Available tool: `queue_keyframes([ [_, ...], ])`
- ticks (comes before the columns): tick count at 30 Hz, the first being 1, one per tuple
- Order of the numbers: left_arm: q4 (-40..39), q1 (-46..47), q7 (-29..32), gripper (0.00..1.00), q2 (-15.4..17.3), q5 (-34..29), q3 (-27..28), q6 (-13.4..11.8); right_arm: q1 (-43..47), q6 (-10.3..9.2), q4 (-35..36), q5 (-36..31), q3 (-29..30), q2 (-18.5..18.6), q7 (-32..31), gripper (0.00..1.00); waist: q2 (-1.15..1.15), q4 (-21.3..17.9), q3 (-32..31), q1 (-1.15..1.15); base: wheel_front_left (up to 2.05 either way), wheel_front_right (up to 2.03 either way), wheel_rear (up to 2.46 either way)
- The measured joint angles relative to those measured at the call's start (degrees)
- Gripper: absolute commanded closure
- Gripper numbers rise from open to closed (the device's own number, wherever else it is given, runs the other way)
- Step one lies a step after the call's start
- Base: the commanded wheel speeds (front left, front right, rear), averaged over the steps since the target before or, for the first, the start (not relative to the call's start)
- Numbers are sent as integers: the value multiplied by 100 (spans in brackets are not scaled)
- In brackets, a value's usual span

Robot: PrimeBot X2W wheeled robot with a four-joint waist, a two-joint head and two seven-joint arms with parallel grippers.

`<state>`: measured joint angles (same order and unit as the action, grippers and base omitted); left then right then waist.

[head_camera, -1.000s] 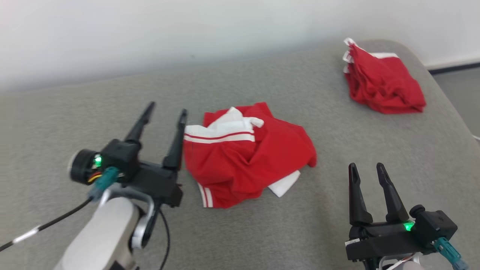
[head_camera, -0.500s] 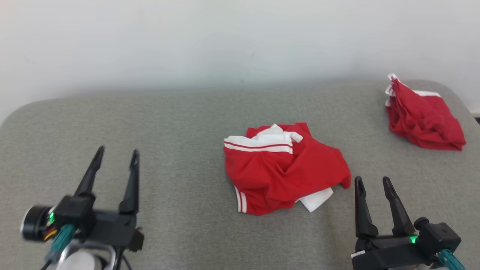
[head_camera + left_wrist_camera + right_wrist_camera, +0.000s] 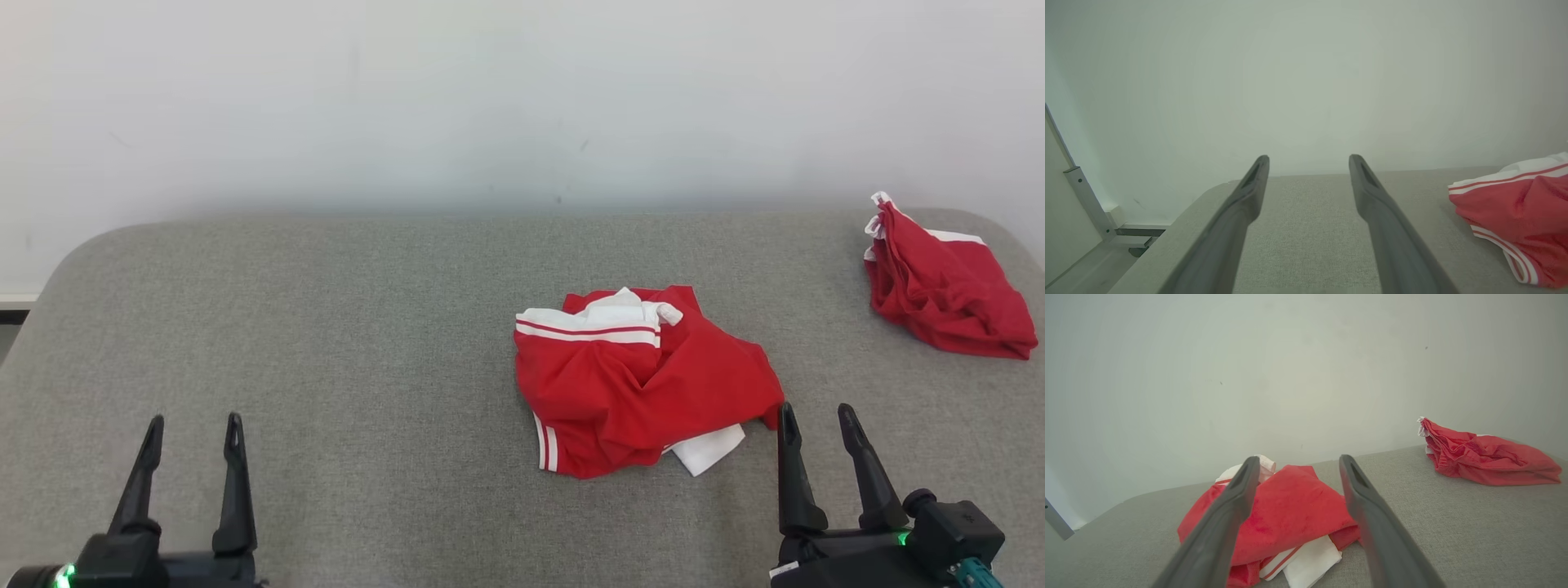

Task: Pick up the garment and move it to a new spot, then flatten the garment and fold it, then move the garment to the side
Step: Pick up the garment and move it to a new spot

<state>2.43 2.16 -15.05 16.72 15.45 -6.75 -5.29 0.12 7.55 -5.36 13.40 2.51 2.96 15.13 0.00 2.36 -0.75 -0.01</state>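
Head view first: the crumpled red garment (image 3: pixel 645 380), white-trimmed, lies on the grey worktop (image 3: pixel 326 327), right of centre, and a second red heap (image 3: pixel 947 298) sits at the far right edge. Our left pincer (image 3: pixel 194 420) hangs spread and empty, well apart from the cloth. Our right pincer (image 3: pixel 815 408), equally spread and empty, has its tips well above the worktop.

Left wrist view: the garment (image 3: pixel 1523 208) sits far off to the right, striped hem showing. That is a long reach, so a one-sided lift could let the cloth drag and bunch.

Right wrist view: the fingers frame the garment (image 3: pixel 1286 522), with a white panel poking out beneath. If we pinch just the top layer, we reckon the rest slides free. The second red heap (image 3: pixel 1486 461) looks alike too, so it is an easy wrong target.
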Motion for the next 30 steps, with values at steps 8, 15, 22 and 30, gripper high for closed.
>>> queue_keyframes([
  [8, 93, -375, 0, 0, -266, -446, 324, 187, 114, 0, -130, 16, 38, 0, -1, 0, 0, -41, -27, 1, 0, 0, 0],
  [15, 218, -520, 0, 0, -503, -579, 454, 389, 220, 0, -208, 55, 52, -1, 0, 0, 0, -52, -54, 1, 0, 0, 0],
  [22, 305, -541, 0, 0, -598, -682, 500, 600, 253, 0, -282, 9, -4, 0, 0, 0, 0, -74, -40, 1, 0, 0, 0],
  [30, 480, -515, 0, 0, -687, -793, 594, 811, 257, 0, -347, -5, -44, 0, 0, 0, 0, -70, -29, 1, 0, 0, 0],
])
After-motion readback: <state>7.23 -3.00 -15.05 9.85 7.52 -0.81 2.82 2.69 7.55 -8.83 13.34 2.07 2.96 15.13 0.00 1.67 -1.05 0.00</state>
